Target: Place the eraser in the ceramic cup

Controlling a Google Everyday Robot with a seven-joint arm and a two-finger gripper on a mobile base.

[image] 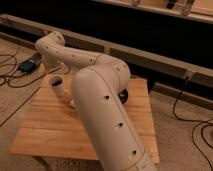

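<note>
The ceramic cup [56, 85] is small and white and stands upright at the back left of the wooden table [55, 132]. My gripper [56, 70] hangs from the wrist just above the cup's mouth. My thick white arm [100, 105] crosses the middle of the table and hides much of it. The eraser is not visible; it is hidden or out of view.
A dark round bowl [124, 95] shows partly behind the arm at the table's back right. Cables and a small dark device [27, 65] lie on the floor to the left. More cables [182, 102] hang on the right. A dark wall runs behind the table.
</note>
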